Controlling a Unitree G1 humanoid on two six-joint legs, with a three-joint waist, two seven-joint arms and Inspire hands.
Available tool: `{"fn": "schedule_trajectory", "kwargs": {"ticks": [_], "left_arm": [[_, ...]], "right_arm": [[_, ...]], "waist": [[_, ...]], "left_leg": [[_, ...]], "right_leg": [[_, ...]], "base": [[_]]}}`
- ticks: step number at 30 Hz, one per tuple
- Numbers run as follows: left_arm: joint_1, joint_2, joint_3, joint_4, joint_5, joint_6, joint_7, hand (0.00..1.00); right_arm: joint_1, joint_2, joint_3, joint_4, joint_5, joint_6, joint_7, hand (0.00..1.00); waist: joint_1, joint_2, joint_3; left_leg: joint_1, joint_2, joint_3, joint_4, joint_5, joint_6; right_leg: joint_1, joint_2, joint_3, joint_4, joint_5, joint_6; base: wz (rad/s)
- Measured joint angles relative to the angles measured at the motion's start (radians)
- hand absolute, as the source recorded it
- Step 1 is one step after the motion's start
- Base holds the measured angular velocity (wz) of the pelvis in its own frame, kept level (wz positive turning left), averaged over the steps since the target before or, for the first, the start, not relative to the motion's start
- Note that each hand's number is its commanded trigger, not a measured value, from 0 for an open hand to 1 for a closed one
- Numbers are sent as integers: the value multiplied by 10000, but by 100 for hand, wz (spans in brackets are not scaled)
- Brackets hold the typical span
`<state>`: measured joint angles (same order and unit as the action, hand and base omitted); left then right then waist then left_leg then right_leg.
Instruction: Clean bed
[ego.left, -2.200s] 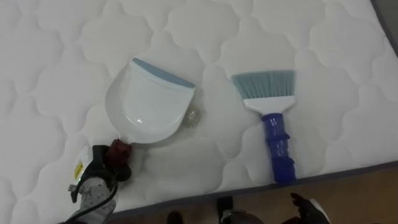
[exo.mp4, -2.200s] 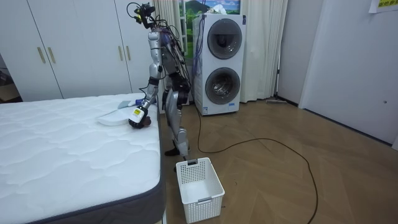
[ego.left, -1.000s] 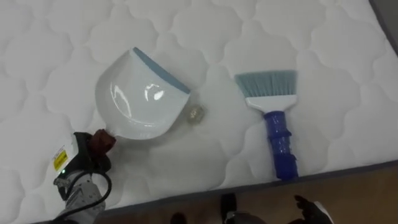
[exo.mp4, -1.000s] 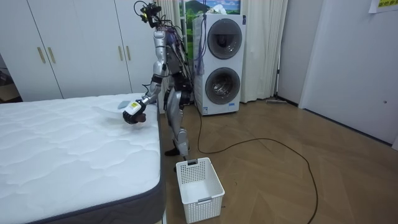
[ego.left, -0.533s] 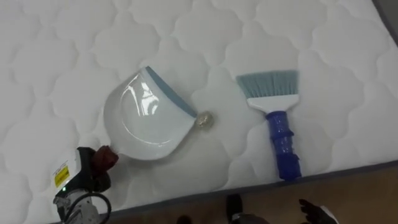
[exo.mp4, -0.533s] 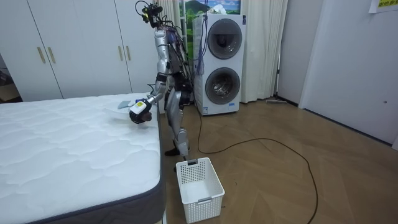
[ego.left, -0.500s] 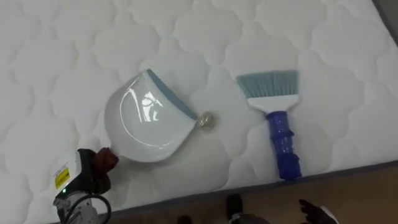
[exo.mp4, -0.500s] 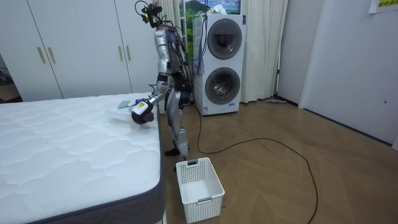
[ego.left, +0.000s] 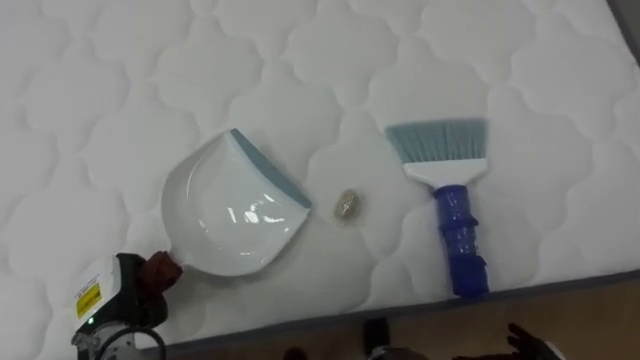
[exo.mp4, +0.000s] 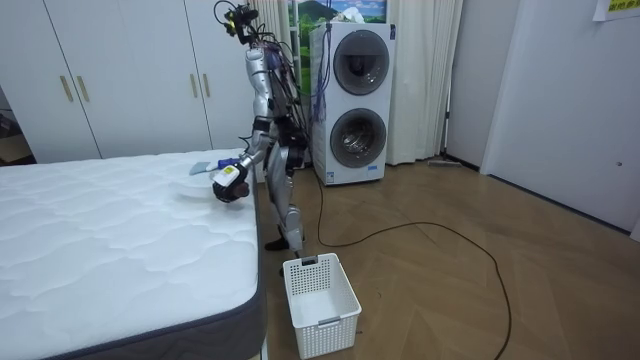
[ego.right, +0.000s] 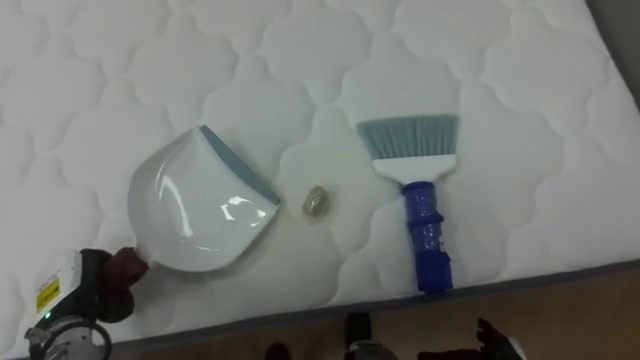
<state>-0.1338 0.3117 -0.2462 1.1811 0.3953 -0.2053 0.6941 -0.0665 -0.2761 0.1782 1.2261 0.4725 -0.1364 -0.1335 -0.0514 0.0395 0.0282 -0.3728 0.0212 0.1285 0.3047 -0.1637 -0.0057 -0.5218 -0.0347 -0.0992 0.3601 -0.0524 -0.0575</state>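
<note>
We're in a home here, a bedroom: a bare quilted mattress (exo.mp4: 110, 240), white wardrobes (exo.mp4: 120, 75) along the wall, stacked laundry machines (exo.mp4: 355, 100) by the curtains (exo.mp4: 425, 80), a white basket (exo.mp4: 320, 300) on the wood floor (exo.mp4: 450, 290).

On your robot you see slim arms and legs of silver-grey metal with darker joints, and a dark trunk along which a bundle of purple and black cables hangs. The head is small and black, with a camera rig standing on top of it. The left hand (ego.left: 135, 295) is black, and on the white wrist block behind it you find a yellow label; a black cable makes a loop under this wrist. The right hand (ego.left: 522, 342) is dark too, with a small white tag at its back. From the body one dark cable trails away over the floor
</note>
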Motion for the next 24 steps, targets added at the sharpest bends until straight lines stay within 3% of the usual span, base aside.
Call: {"fn": "schedule_trajectory", "kwargs": {"ticks": [7, 16, 19, 24], "left_arm": [[302, 238, 8, -64, 51, -72, 47, 100], [427, 280, 8, -80, 84, -171, 236, 100], [480, 290, 7, -73, 91, -208, 234, 100], [563, 325, 13, -259, 140, -209, 231, 100]], "right_arm": [[-294, -5, -1447, -329, 828, -87, -1361, 0], [-403, -8, -2025, -1615, 1017, -625, -3061, 0], [-546, -20, -2361, -1984, 996, -909, -3877, 0], [-323, -43, -2455, -3123, 684, -1038, -5027, 0]], "waist": [[-23, -58, -36], [-8, -65, -54], [33, -132, -94], [23, -166, -114]], "left_leg": [[-39, -8, 99, 58, -47, 35], [-172, 6, 83, 334, -147, 69], [-195, -58, 112, 363, -156, 89], [-255, -167, 144, 476, -186, 138]], "right_leg": [[-25, 11, 146, 57, -25, 55], [-65, 15, 155, 93, 0, 83], [-202, -64, 162, 274, -38, 105], [-386, -177, 243, 631, -210, 163]], "base": [[-4], [0], [0], [1]]}}
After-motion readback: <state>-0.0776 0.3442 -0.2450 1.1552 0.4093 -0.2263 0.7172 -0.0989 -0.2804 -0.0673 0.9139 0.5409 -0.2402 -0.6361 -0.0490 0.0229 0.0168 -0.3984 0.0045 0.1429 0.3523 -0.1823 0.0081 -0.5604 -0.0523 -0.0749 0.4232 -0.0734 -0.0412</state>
